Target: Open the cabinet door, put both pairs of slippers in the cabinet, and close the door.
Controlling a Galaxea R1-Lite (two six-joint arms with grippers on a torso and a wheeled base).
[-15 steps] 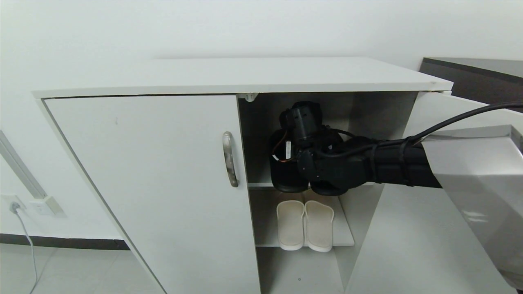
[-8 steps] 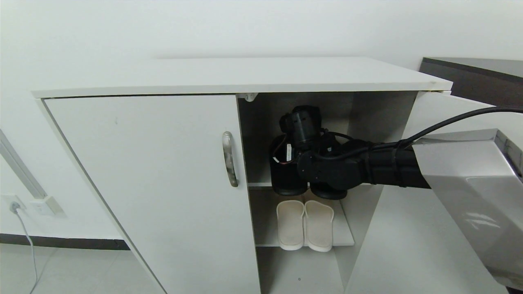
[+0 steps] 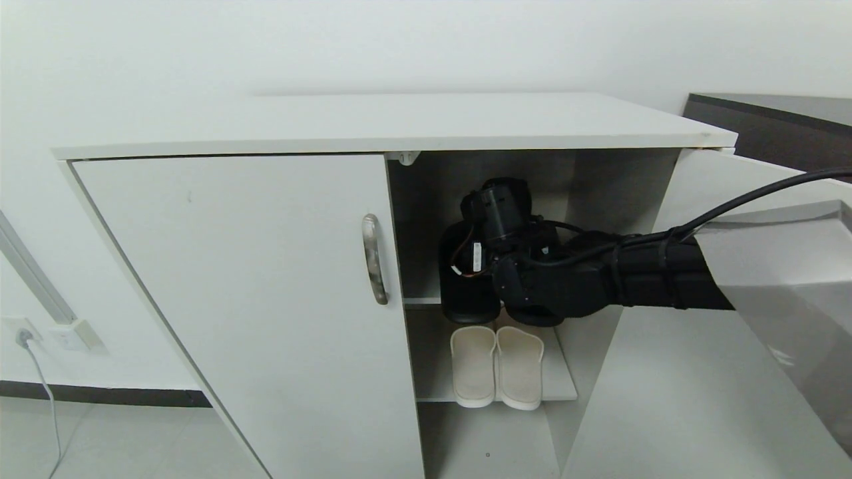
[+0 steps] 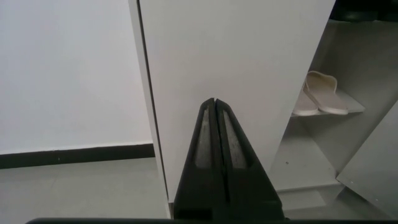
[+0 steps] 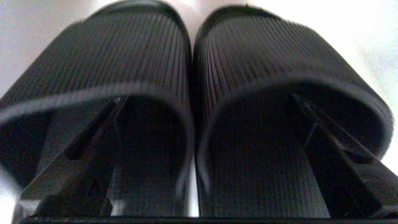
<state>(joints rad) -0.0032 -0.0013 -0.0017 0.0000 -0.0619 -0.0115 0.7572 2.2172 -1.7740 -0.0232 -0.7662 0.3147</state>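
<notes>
Starting nearest: left gripper [image 4: 215,102] is hovering low in front of the cabinet [image 3: 399,120]. Its jaws are pressing fully together and carrying nothing, and the tips are pointing at the shut left door [image 3: 253,299]. A vertical metal handle [image 3: 374,259] is sitting on that door's right edge.

Right door [image 3: 665,399] is standing swung wide open toward the near right. Right arm is coming in from the right, crossing in front of that door and going into the open right half of the cabinet at upper-shelf height.

Right gripper [image 5: 205,102] is sitting at the black slippers [image 3: 466,293] with jaws spread wide. Its fingers [image 5: 68,168] are lying one under each strap, entering from the heel side. Can't tell whether they're bearing on the slippers or lying loose inside.

Black slippers are lying side by side and touching at the upper shelf [image 3: 421,301], toes pointing far. Their heels are hanging past the shelf's near edge. Can't tell whether the soles are resting fully on it.

White slippers [image 3: 496,366] are lying on the middle shelf [image 3: 559,386], directly below the black pair. They are also side by side and touching, toes far, heels at the near edge.

A white wall is running behind the cabinet. A wall socket [image 3: 23,336] with a cable plugged in is sitting low at the far left.
</notes>
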